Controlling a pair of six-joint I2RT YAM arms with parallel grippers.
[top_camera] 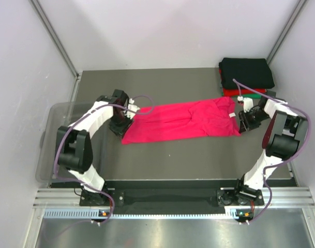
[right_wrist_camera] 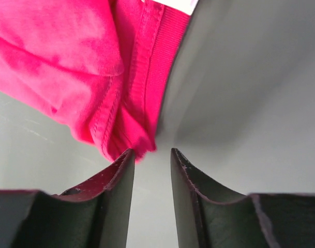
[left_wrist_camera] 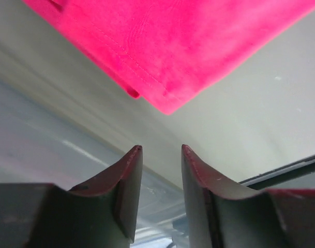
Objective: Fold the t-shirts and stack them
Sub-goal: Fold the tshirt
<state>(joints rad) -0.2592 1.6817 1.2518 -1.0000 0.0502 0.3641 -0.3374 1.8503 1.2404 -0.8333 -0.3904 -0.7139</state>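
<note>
A magenta-pink t-shirt (top_camera: 183,120) lies folded lengthwise across the middle of the table, its white neck label (top_camera: 232,114) at the right end. My left gripper (top_camera: 122,124) is open and empty just off the shirt's left corner (left_wrist_camera: 167,106). My right gripper (top_camera: 245,122) is open and empty just off the shirt's right end, by the collar (right_wrist_camera: 147,98). A folded stack stands at the back right: a black shirt (top_camera: 246,73) on top, red (top_camera: 239,92) and green (top_camera: 255,95) edges showing under it.
A clear plastic bin (top_camera: 51,139) sits on the table at its left edge beside my left arm. The grey walls close in the table at the back and both sides. Cables loop over both arms.
</note>
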